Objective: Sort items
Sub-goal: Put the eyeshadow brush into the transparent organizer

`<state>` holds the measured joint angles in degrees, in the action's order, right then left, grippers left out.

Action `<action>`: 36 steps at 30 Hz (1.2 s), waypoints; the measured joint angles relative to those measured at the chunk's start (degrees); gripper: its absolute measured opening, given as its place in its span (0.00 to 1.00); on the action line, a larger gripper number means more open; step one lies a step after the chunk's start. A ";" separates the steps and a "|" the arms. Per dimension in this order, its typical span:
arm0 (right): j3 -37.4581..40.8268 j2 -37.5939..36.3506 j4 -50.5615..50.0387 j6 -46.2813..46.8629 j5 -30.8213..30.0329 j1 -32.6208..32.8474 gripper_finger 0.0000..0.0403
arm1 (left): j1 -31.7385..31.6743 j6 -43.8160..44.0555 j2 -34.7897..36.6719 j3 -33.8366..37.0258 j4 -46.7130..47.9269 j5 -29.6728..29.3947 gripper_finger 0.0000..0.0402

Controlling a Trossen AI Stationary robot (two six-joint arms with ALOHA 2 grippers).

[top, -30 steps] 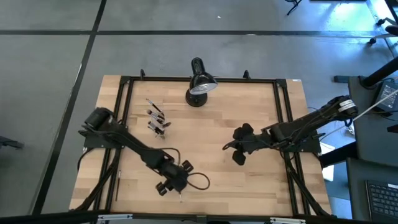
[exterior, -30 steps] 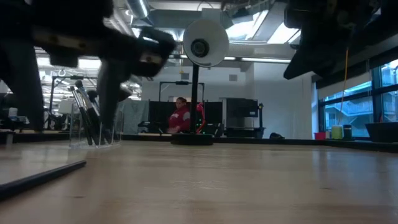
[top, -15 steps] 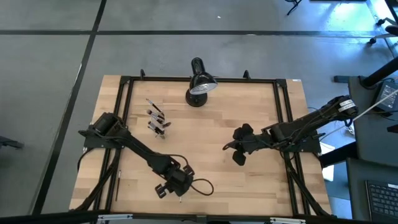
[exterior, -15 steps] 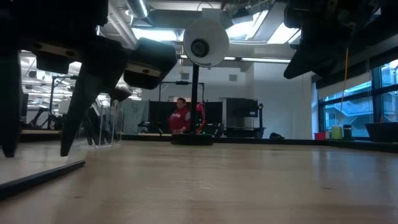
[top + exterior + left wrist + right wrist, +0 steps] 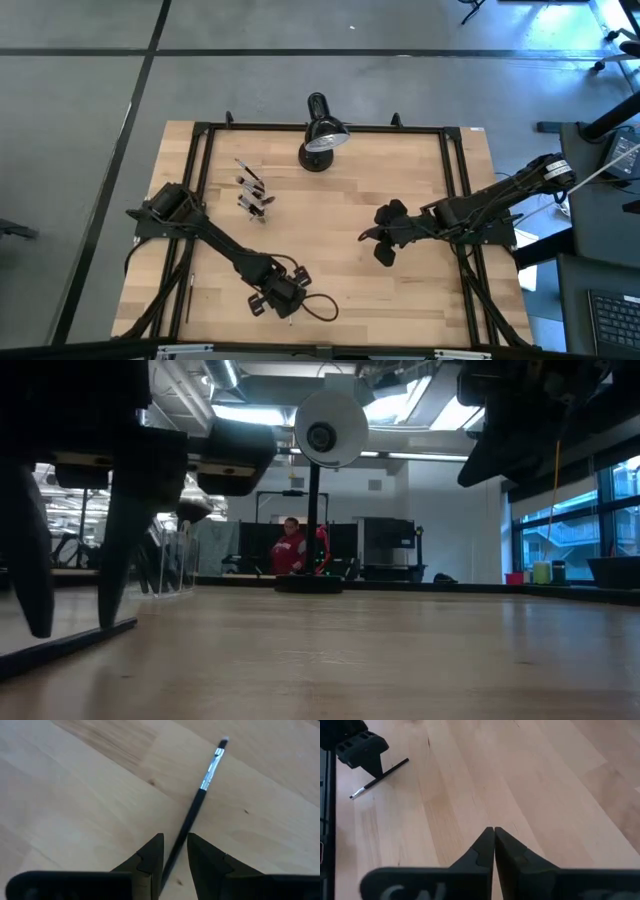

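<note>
Jaws of the left gripper [image 5: 175, 852] straddle a brush [image 5: 199, 805], slightly open; close squarely on its handle.

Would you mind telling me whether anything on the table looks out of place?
One brush lies loose on the wood near the table's front edge, between the open left gripper fingers. The other brushes stand together, apparently in a clear holder.

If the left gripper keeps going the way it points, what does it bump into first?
Probably the thin makeup brush lying on the table. The left gripper is open with the handle between its fingers.
</note>
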<state>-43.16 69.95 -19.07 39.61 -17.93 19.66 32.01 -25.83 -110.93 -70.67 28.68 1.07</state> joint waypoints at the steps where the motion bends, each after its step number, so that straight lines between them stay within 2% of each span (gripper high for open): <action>1: 0.00 0.00 0.00 0.41 0.02 0.00 0.04 | 0.00 0.00 0.00 0.00 -0.15 0.18 0.21; 10: -0.02 0.00 0.17 0.67 0.10 0.00 0.04 | -0.02 -0.02 -1.93 -0.24 0.81 3.17 0.15; 17: -0.02 0.02 1.84 0.77 0.08 0.69 0.04 | 0.04 0.18 -3.37 -0.26 1.40 2.27 0.09; 24: -0.02 0.02 3.43 1.17 -0.05 1.14 0.04 | 0.11 2.74 -1.50 0.00 0.96 0.35 0.05; 31: -0.04 0.02 5.66 3.47 -0.56 1.11 0.04 | -0.13 7.40 0.94 0.28 1.69 -12.20 0.05; 36: -0.04 0.02 5.61 3.46 -2.76 1.11 0.04 | -1.09 15.54 4.91 0.24 3.14 -16.06 0.05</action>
<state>-43.20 69.97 -13.46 43.07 -20.68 20.78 30.92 -10.29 -106.02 -70.43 31.83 -14.99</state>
